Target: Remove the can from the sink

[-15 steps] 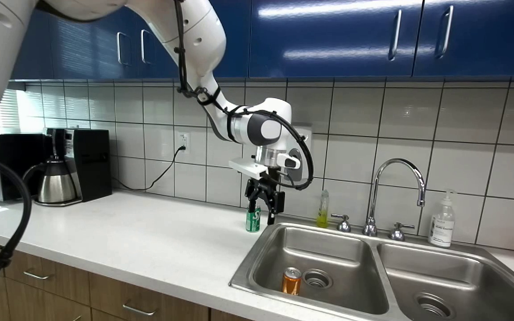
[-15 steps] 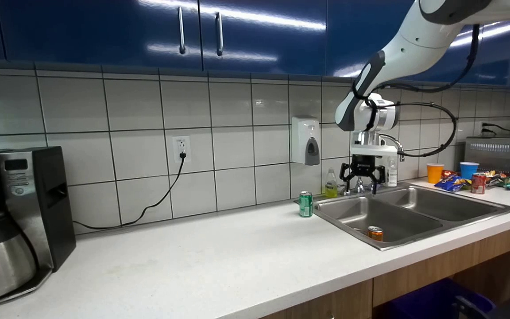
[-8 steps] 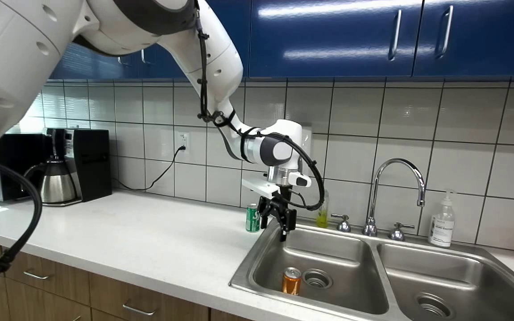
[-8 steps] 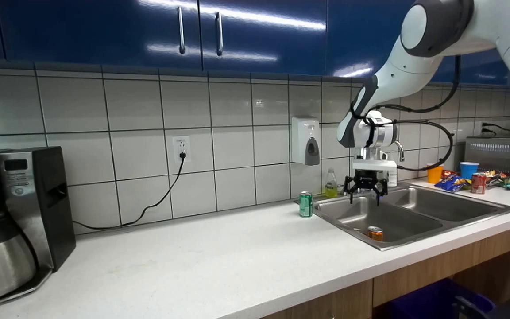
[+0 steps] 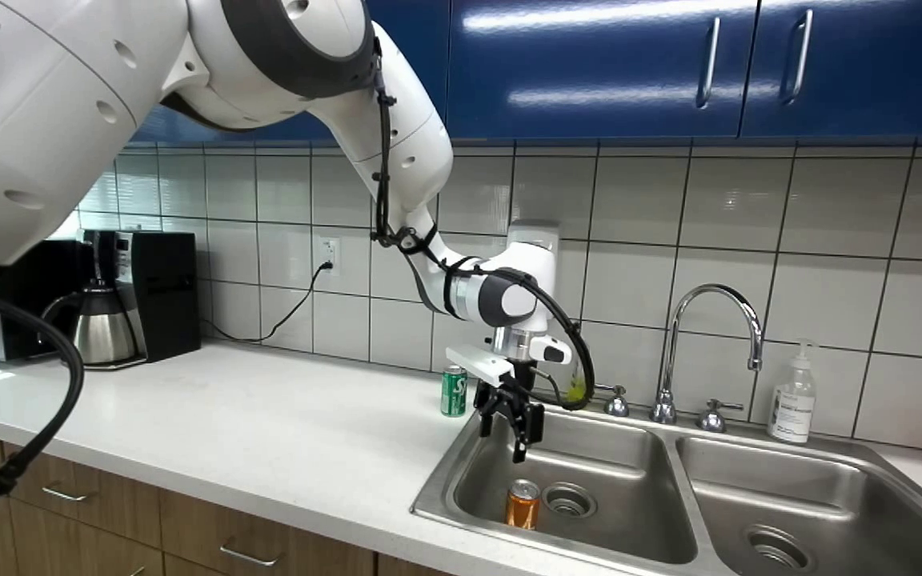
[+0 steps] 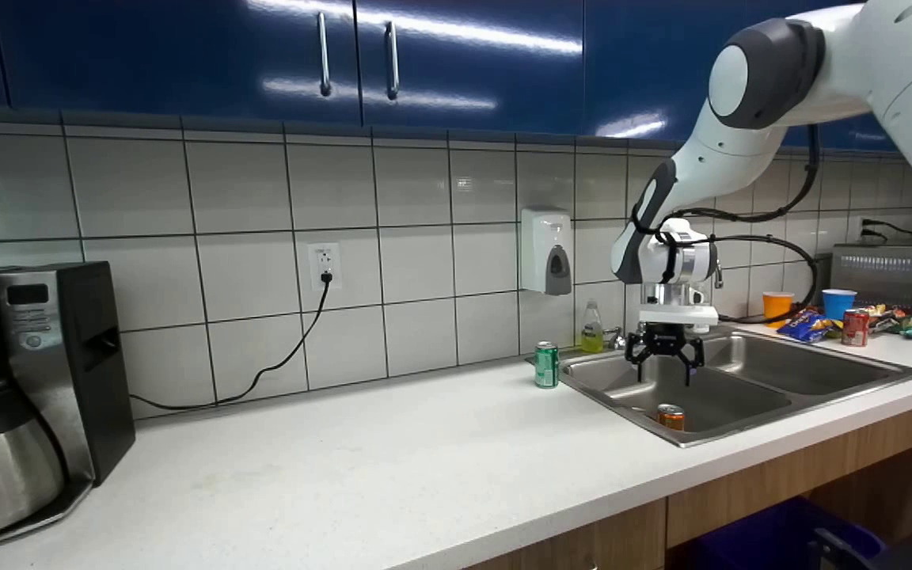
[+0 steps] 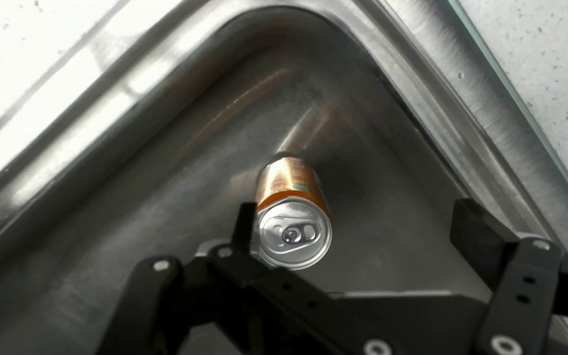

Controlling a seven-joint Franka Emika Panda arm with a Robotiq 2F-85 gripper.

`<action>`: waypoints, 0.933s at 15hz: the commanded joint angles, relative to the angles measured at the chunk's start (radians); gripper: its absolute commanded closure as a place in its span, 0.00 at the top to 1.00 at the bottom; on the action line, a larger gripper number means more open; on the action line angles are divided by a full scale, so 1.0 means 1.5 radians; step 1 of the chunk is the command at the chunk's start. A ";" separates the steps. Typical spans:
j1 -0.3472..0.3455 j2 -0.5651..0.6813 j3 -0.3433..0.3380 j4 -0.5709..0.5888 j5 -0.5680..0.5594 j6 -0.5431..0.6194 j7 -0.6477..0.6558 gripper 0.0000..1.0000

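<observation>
The orange can [image 5: 523, 506] stands upright in the near left basin of the steel sink [image 5: 685, 492], beside the drain. It also shows in an exterior view [image 6: 670, 417], with its lower part hidden by the sink rim [image 6: 622, 412]. My gripper [image 5: 503, 442] is open and empty, above this basin and higher than the can; it also shows in an exterior view [image 6: 663, 378]. In the wrist view the can [image 7: 294, 190] shows its silvery lid between the open fingers [image 7: 355, 222], close to the left finger, which overlaps its left edge. The right finger is well apart from it.
A green can [image 5: 454, 392] stands on the counter beside the sink's left rim. The chrome faucet [image 5: 709, 292], a soap bottle [image 5: 794, 404] and a yellow-green bottle [image 6: 591, 332] stand at the back. Cups and snack bags [image 6: 808, 324] lie beyond the sink.
My gripper has moved down and slightly to the right in both exterior views, from above the sink's back left corner to over the basin. It stays open. The can has not moved.
</observation>
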 commanded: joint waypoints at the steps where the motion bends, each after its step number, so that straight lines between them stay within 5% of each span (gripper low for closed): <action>1: -0.017 0.011 0.006 0.002 0.009 0.018 -0.003 1.00; 14: -0.055 0.097 0.013 0.019 0.026 0.087 -0.008 1.00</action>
